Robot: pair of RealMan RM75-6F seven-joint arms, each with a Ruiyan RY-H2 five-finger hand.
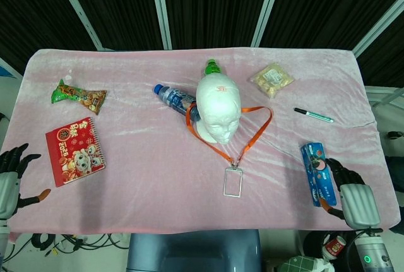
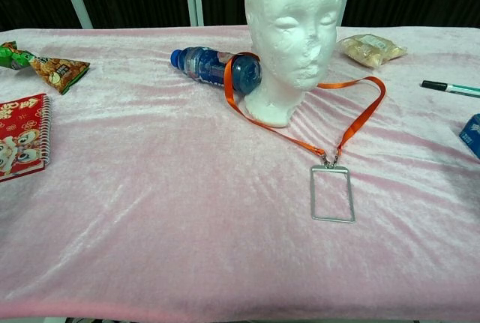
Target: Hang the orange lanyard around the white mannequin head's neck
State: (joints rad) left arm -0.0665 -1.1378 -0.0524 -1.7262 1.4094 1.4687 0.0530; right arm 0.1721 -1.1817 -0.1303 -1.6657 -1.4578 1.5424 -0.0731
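Note:
The white mannequin head (image 1: 218,108) (image 2: 292,31) stands upright at the table's middle. The orange lanyard (image 1: 259,129) (image 2: 361,117) loops around its neck and trails forward to a clear badge holder (image 1: 233,182) (image 2: 331,194) lying flat on the pink cloth. My right hand (image 1: 353,197) hovers at the table's front right edge beside the blue box, fingers apart and empty. At the front left edge my left hand (image 1: 11,180) is empty too, with its fingers spread. Neither hand shows in the chest view.
A blue water bottle (image 1: 175,98) (image 2: 214,67) lies against the head's left side, a green-capped bottle (image 1: 212,67) stands behind it. Red notebook (image 1: 74,151), snack bag (image 1: 79,95), nut packet (image 1: 272,79), pen (image 1: 313,115) and blue box (image 1: 317,173) lie around the pink cloth (image 1: 145,171).

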